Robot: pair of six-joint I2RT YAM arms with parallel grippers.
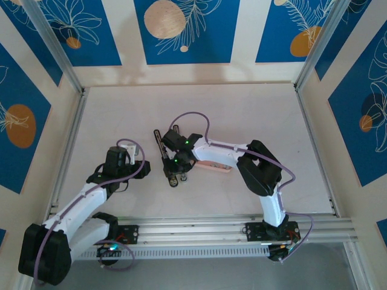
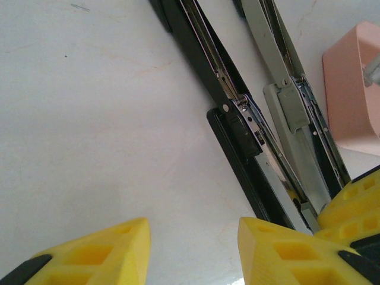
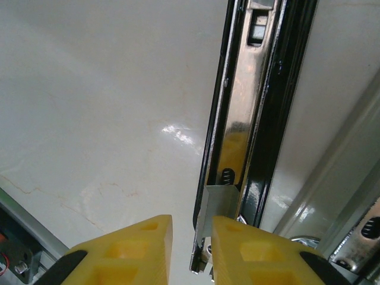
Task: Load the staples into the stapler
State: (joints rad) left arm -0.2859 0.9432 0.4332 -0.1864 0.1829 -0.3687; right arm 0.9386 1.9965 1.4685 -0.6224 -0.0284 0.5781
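Observation:
The stapler (image 1: 161,147) lies opened flat at the table's middle. In the left wrist view its black bar with the metal channel (image 2: 237,130) runs beside a second, light grey opened stapler. A short grey strip of staples (image 3: 221,205) sits in the near end of the channel (image 3: 249,89), by the spring. My right gripper (image 1: 176,176) (image 3: 191,222) hovers over that end, narrowly open, and the strip shows in the gap beside the right finger (image 3: 249,249). My left gripper (image 1: 144,169) (image 2: 193,228) is open over bare table just left of the stapler.
A shallow pink tray (image 1: 213,166) (image 2: 350,95) lies right of the stapler, partly under my right arm. An aluminium rail (image 1: 230,220) runs along the near table edge. Blue patterned walls enclose the white table (image 1: 242,115).

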